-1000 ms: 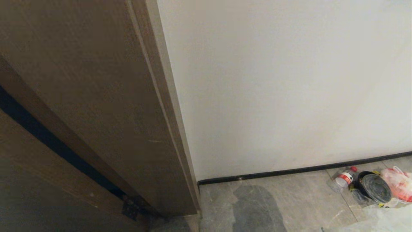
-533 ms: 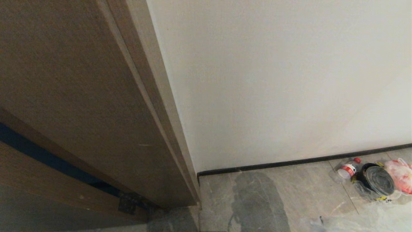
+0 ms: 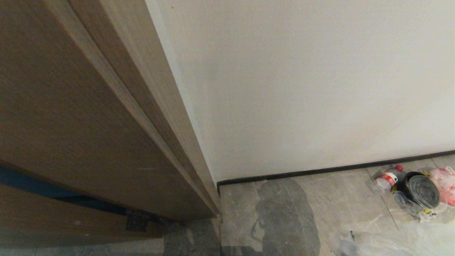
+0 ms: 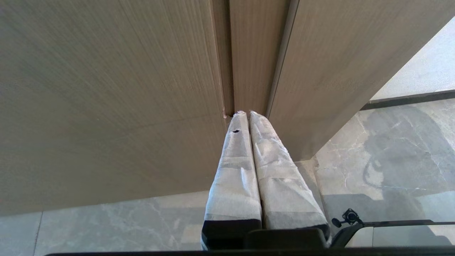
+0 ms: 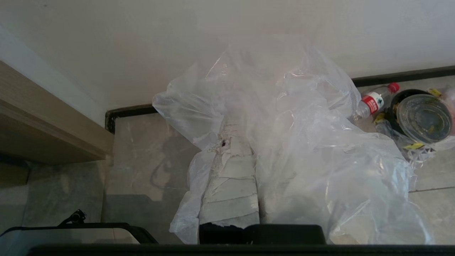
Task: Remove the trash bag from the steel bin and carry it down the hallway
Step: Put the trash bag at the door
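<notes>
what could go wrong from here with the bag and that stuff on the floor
1. The trash bag billows loosely over the shut right hand, so a thin grip on the film could slip or tear.
2. A bottle, a black lidded container and a pink-red bag lie by the wall; driving that way could snag the hanging plastic or hit them.
3. The left hand, shut and empty, sits very near the wooden door frame; a turn might scrape it.
</notes>
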